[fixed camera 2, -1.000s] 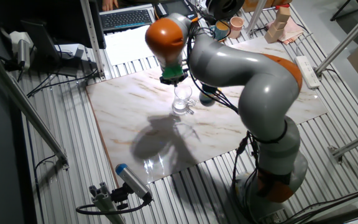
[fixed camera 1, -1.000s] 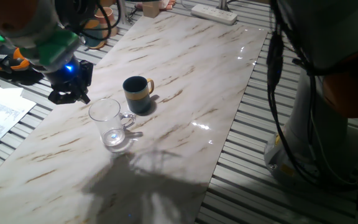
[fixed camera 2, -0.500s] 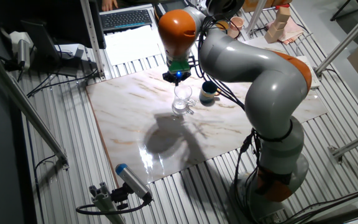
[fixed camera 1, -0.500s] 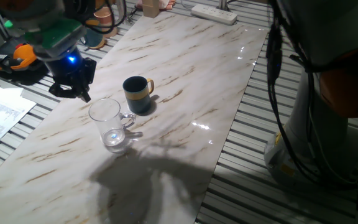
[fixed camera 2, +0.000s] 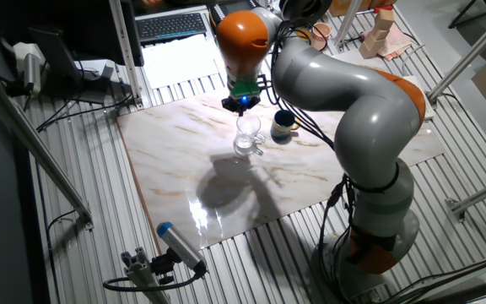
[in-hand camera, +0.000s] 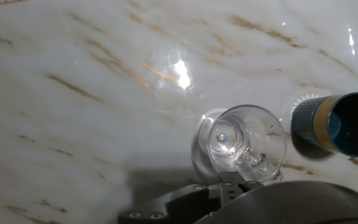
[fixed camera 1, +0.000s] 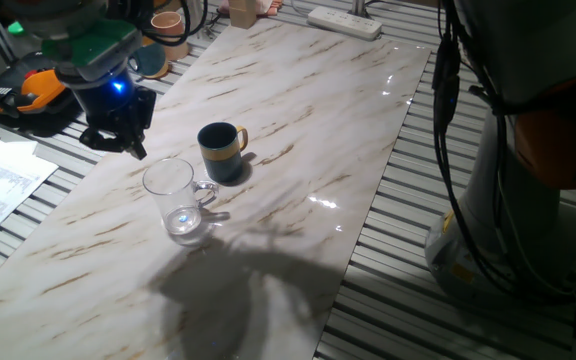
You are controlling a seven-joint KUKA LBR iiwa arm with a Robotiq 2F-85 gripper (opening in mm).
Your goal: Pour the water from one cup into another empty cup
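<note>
Marble-patterned table [fixed camera 1: 298,120] carries the glass mug [fixed camera 1: 175,198] upright, the dark blue mug [fixed camera 1: 221,151] just beside it at 1 o'clock. Nothing stands between them. The gripper [fixed camera 1: 118,140] hangs at the glass's 10 o'clock, holding nothing; its jaw setting cannot be told. From the other side, the arm [fixed camera 2: 344,93] arches over both mugs. Looking down from the hand, water [in-hand camera: 238,155] glints in the glass, the blue mug lying at 3 o'clock.

The glass mug [fixed camera 1: 175,198] and the dark mug [fixed camera 1: 219,150] stand close together, a narrow gap between; the gripper [fixed camera 1: 118,141] hangs beside them. Bare marble table [fixed camera 1: 308,110] lies open on every other side.
</note>
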